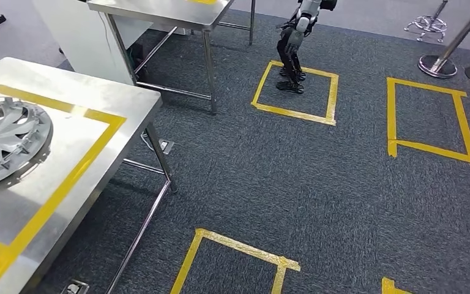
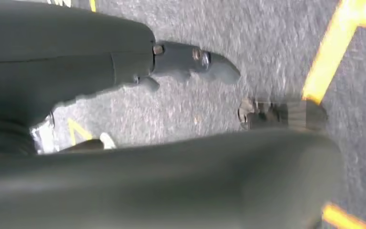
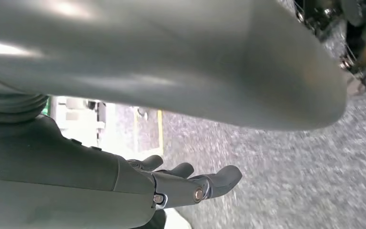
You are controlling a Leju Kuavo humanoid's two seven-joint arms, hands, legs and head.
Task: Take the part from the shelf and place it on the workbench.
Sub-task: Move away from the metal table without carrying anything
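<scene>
A silver wheel cover (image 1: 3, 144) lies flat on the steel workbench (image 1: 98, 104) at the left of the head view, inside a yellow tape outline. My left hand (image 2: 171, 59) hangs over grey carpet, fingers stretched out, thumb apart, nothing in it. My right hand (image 3: 186, 183) also hangs above the carpet with its fingers extended and apart, holding nothing. Neither hand is near the wheel cover.
A second steel table (image 1: 159, 12) stands behind the workbench. Another robot (image 1: 294, 46) stands in a yellow taped square (image 1: 295, 93) farther off. More taped squares (image 1: 431, 119) mark the carpet. A stanchion base (image 1: 437, 64) sits at the far right.
</scene>
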